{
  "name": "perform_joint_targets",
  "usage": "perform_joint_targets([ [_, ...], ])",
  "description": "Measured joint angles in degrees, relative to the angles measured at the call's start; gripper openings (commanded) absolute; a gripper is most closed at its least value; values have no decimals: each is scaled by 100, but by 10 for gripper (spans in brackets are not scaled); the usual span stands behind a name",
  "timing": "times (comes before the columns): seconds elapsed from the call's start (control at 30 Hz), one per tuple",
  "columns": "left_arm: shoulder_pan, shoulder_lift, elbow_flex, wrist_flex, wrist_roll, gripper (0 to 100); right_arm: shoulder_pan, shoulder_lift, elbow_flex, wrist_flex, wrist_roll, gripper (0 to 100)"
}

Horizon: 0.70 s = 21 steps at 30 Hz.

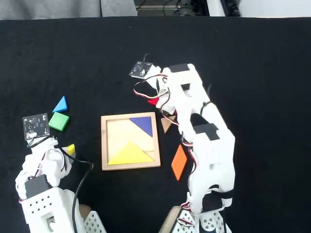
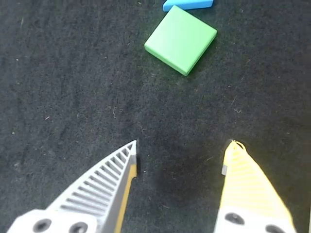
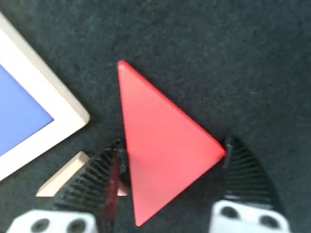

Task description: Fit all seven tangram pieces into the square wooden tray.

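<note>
The square wooden tray [image 1: 104, 143] holds a dark blue triangle [image 1: 142, 124] and a yellow triangle [image 1: 129, 154]. My right gripper [image 1: 154, 99] is beyond the tray's far right corner, closing on a red triangle [image 3: 160, 141] that lies flat on the cloth, one finger at each side. A tan triangle [image 1: 166, 124] and an orange parallelogram [image 1: 179, 161] lie to the right of the tray. My left gripper [image 2: 182, 150] stands open over bare cloth, a short way from the green square [image 2: 181, 39] and the light blue triangle [image 2: 188, 4].
Black cloth covers the whole table. The right arm's body [image 1: 209, 145] stretches over the area to the right of the tray. The tray's corner [image 3: 58, 111] and the tan triangle [image 3: 60, 179] lie close beside the right gripper.
</note>
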Motion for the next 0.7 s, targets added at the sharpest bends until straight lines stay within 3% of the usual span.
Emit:
perform_joint_targets([
  [0.4, 0, 0, 0, 0, 0, 281, 62, 9, -141, -9, -44, 204],
  [0.53, 0, 0, 0, 0, 0, 281, 185, 44, -563, 273, -642, 204],
  [0.7, 0, 0, 0, 0, 0, 281, 290, -132, -1108, 1002, -1934, 204],
])
